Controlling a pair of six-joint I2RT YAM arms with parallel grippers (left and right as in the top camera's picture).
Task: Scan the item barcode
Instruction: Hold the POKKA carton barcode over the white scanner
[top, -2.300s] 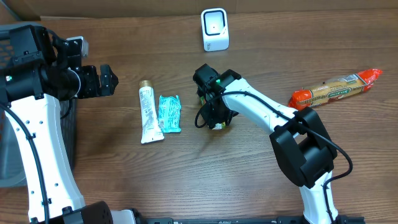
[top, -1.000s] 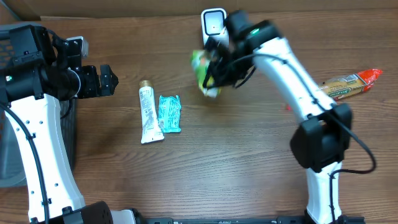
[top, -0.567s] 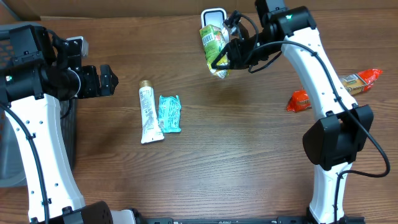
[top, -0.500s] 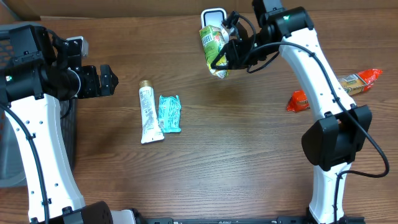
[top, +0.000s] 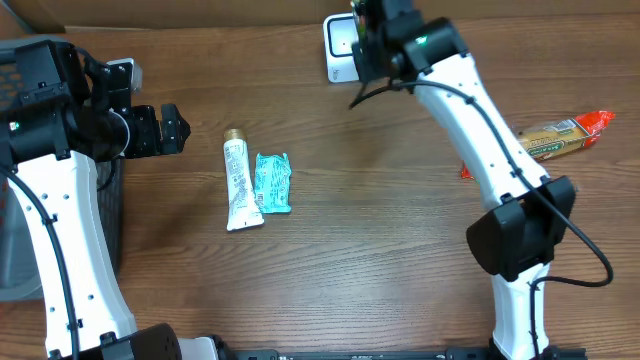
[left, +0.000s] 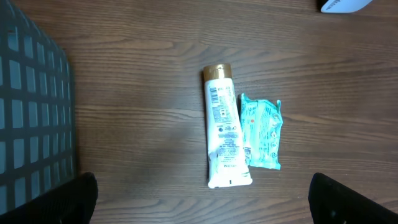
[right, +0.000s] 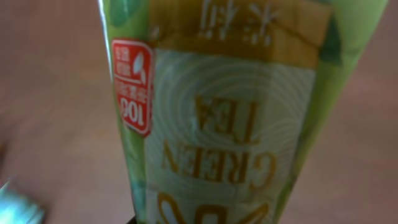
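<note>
A green tea packet (right: 236, 124) with gold lettering and a red label fills the right wrist view, held close to the camera. My right gripper (top: 368, 38) is shut on it at the far edge of the table, right beside the white scanner (top: 340, 50). From overhead the arm hides the packet. No barcode shows on the face I see. My left gripper (top: 172, 128) hovers open and empty at the left, its dark fingertips (left: 81, 194) at the bottom corners of the left wrist view.
A white tube with a gold cap (top: 238, 185) and a teal packet (top: 272, 182) lie side by side left of centre. An orange-and-red cracker pack (top: 545, 140) lies at the right. A dark mesh basket (left: 31, 124) stands at the left edge.
My right arm has swung toward the table's far edge, bringing the green tea packet up to the scanner, and now covers it from overhead. The left arm has not moved.
</note>
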